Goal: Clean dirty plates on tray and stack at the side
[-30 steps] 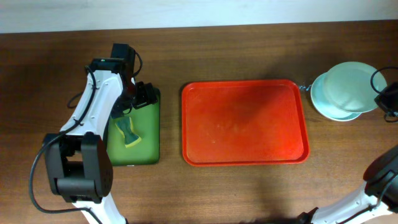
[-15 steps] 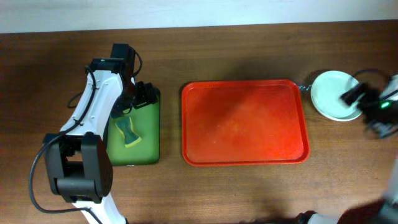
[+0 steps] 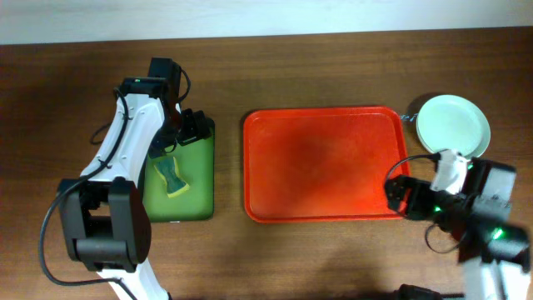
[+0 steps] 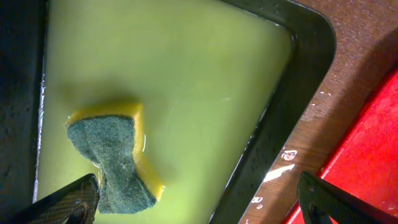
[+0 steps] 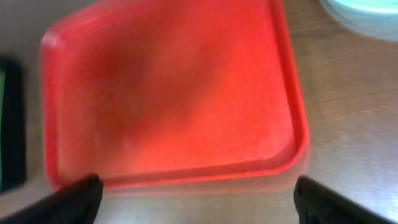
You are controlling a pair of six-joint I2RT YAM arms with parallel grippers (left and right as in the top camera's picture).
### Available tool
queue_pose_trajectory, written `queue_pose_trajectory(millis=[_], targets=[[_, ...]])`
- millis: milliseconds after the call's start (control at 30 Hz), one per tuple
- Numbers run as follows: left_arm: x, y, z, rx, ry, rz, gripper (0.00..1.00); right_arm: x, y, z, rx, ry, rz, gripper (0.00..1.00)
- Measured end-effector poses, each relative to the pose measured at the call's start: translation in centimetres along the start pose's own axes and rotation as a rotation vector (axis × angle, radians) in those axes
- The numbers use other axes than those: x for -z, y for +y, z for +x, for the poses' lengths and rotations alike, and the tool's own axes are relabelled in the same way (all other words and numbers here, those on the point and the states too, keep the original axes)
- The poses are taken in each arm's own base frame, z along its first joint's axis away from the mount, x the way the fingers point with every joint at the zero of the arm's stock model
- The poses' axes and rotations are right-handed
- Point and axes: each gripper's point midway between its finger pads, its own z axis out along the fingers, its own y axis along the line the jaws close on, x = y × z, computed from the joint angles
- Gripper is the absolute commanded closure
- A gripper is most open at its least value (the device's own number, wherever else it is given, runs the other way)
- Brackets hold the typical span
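Observation:
The red tray (image 3: 329,164) lies in the middle of the table with nothing on it. It fills most of the right wrist view (image 5: 168,93). The plates (image 3: 452,127) sit in a pale stack on the wood just off the tray's far right corner, and their rim shows at the top right of the right wrist view (image 5: 367,12). My right gripper (image 3: 401,196) (image 5: 199,205) is open and empty by the tray's near right corner. My left gripper (image 3: 190,129) (image 4: 199,208) hangs open over the far end of the green tray, holding nothing.
A green tray (image 3: 196,179) (image 4: 186,74) with a dark rim lies left of the red tray, wet inside. A yellow and green sponge (image 3: 171,177) (image 4: 115,158) rests in it. Bare wooden table (image 3: 333,67) surrounds both trays.
My right arm has swung from the plates at the right edge down to the tray's near right corner, its jaws now open. The plate it held now sits stacked on the other beside the tray. The left arm has not moved.

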Motion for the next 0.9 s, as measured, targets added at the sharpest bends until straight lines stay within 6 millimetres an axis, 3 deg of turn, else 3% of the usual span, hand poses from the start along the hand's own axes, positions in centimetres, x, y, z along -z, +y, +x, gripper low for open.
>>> queue_pose_trajectory(millis=[67,167,300,500,733,900], targets=[[0.0,0.0,0.0,0.0,-0.001,0.001,0.01,0.4,5.5,1.6,0.323,-0.18,-0.194,0.02],[0.1,-0.1,0.0,0.0,-0.002,0.004,0.01,1.9,8.2,3.0,0.547,-0.463,-0.287,0.01],[0.1,-0.1,0.0,0.0,-0.002,0.004,0.01,2.6,8.2,3.0,0.613,-0.679,-0.289,0.01],[0.1,-0.1,0.0,0.0,-0.002,0.004,0.01,0.0,7.6,2.3,0.642,-0.84,-0.286,0.02],[0.1,-0.1,0.0,0.0,-0.002,0.004,0.01,-1.4,2.2,0.8,0.468,-0.832,0.003,0.01],[0.1,-0.1,0.0,0.0,-0.002,0.004,0.01,-1.3,1.3,0.6,0.444,-0.837,0.053,0.01]])
